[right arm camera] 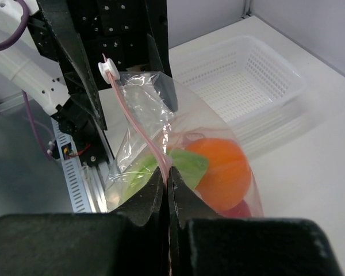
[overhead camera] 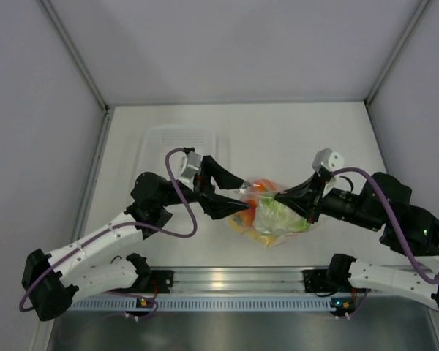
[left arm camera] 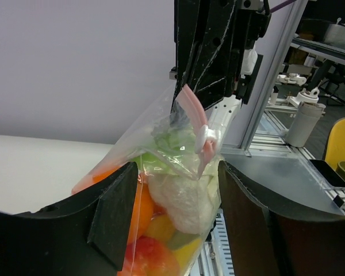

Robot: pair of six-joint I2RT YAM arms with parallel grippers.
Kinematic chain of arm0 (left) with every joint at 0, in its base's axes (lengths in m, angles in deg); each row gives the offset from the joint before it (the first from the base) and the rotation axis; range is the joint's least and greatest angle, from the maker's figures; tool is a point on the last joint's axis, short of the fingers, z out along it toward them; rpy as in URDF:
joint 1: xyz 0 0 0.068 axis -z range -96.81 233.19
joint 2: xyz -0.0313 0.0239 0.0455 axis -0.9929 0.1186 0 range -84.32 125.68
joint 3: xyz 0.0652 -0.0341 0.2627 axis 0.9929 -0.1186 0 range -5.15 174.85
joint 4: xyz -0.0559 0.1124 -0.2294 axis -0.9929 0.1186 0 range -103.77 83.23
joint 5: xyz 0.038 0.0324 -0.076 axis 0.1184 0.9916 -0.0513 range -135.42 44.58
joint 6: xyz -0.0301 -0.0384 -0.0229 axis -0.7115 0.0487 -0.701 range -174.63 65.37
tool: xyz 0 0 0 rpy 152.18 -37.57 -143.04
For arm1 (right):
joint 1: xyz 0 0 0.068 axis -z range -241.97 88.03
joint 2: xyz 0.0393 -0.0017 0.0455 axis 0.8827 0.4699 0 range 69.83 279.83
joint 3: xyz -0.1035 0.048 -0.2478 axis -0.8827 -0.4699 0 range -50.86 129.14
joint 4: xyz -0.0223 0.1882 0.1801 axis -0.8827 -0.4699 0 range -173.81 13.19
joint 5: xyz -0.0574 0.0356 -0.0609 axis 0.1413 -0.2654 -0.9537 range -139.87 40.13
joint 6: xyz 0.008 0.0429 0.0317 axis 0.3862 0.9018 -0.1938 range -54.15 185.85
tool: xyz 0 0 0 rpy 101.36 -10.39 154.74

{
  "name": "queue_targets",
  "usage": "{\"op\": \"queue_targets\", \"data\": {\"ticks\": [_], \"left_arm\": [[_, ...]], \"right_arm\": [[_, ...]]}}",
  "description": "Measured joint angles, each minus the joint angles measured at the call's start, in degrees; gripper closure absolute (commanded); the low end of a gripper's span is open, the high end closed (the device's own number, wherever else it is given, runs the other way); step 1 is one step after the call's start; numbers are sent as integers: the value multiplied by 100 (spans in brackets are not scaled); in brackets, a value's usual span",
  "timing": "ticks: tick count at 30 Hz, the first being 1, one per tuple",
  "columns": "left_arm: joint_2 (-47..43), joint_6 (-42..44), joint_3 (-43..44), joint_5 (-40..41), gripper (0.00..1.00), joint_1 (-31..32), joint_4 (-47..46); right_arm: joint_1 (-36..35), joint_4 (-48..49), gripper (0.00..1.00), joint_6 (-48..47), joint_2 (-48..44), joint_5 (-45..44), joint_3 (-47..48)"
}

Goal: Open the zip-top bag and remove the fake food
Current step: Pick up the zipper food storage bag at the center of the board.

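Top external: shows the zip-top bag [overhead camera: 272, 221] over the middle of the table [overhead camera: 314, 139], flanked by the left gripper [overhead camera: 238, 196] and right gripper [overhead camera: 282, 197]; hides the bag's mouth behind black fingers and leaves both grips too small to judge; lists a white perforated basket [overhead camera: 164, 142] behind the left arm, apart from the bag. Left wrist: shows left fingers [left arm camera: 112, 213] spread wide on either side of the bag's bulging body; cannot settle contact with the film; cuts off the bag's bottom at the frame edge; records clear crinkled film, a pink zip strip [left arm camera: 192, 109] bent over at the top, a white slider [left arm camera: 206, 137], and fake food [left arm camera: 146, 253] packed inside: lumpy white cauliflower [left arm camera: 181, 204], green leaf, glossy orange, yellow and red pieces, all blurred through plastic. Right wrist: shows right fingers [right arm camera: 144, 201] pressed together on the pink strip partway along, film trapped with it; hides the bag's lower part behind those fingers; records a smooth round orange fruit [right arm camera: 221, 169] beside a green leaf, a red piece barely visible beneath; places the slider at the strip's far end, in front of the left gripper.
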Motion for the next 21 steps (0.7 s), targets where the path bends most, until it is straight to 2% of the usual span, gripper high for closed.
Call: {"op": "queue_targets", "data": {"ticks": [4,13,18,21], "left_arm": [[-140,-11,2,26,42,0,-42],[-157,-72,2,33,62,2,-83],[-120,-81,7,42,58,26,-83],[-87,-85,11,42,65,46,-83]], "right_arm": [[0,4,100,0,2,-24,-2],[0,11,100,4,2,-2,-4],[0,37,100,9,2,2,-46],[0,52,100,31,2,4,-79]]}}
